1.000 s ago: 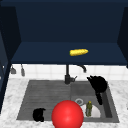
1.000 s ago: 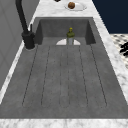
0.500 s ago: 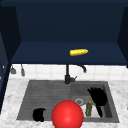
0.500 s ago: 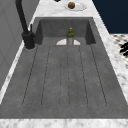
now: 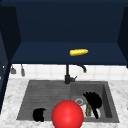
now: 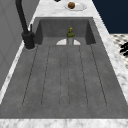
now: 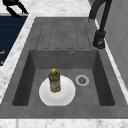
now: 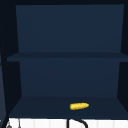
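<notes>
In the front view, we saw a red ball (image 5: pixel 67 114) at six o'clock, covering the near edge of the sink (image 5: pixel 107 100). The black faucet (image 5: pixel 67 75) stood at twelve o'clock of the basin, and a yellow corn cob (image 5: pixel 78 52) lay on the cabinet shelf above. Our right hand (image 5: pixel 93 100) hung in front of the basin with fingers spread and relaxed, with the green bottle (image 5: pixel 88 110) beyond it at its seven o'clock; they did not touch. Our left hand (image 5: pixel 38 114) floated at nine o'clock of the ball, and we could not tell how its fingers stood.

From the left side, the bottle (image 6: pixel 70 36) stood upright on a white plate (image 6: pixel 61 42) at the basin's far end, the faucet (image 6: pixel 25 25) at ten o'clock, a brown item on a dish (image 6: pixel 74 6) beyond.

From the right side, the bottle (image 7: pixel 54 80) stood on the plate (image 7: pixel 67 94), the drain (image 7: pixel 82 80) at its three o'clock.

In the upper view, the corn cob (image 8: pixel 79 106) lay on the lowest shelf.
</notes>
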You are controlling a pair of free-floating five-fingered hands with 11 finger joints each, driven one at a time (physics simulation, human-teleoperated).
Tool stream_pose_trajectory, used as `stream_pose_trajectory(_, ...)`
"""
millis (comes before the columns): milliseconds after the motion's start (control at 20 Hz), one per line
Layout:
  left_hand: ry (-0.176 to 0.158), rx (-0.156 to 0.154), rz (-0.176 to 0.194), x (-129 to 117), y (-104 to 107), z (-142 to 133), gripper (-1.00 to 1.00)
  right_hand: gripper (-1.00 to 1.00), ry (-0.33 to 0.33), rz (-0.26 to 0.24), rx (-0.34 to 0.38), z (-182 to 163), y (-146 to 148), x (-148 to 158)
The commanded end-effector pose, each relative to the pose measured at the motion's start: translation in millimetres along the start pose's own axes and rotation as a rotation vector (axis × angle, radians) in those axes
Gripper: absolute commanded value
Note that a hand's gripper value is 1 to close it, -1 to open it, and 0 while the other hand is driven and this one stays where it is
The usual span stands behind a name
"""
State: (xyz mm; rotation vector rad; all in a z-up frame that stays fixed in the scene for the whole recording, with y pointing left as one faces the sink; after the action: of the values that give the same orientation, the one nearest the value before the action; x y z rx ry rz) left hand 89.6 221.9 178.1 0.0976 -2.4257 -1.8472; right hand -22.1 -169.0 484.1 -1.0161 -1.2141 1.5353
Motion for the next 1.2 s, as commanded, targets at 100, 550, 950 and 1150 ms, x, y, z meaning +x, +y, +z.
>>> stream_pose_trajectory(100,0.000,0.000,0.000,0.0,0.0,0.0,0.00,-1.00,-0.012,0.002,-0.004,-49.4,13.1,-5.9)
stream_pose_trajectory(550,0.000,0.000,0.000,0.0,0.0,0.0,0.00,-1.00,-0.009,0.001,-0.012,-125.0,30.5,-20.2)
stream_pose_trajectory(950,0.000,0.000,0.000,0.0,0.0,0.0,0.00,-1.00,0.004,0.034,-0.071,-197.4,53.4,-24.2)
stream_pose_trajectory(1150,0.000,0.000,0.000,0.0,0.0,0.0,0.00,-1.00,0.003,0.034,-0.100,-232.4,65.9,-30.5)
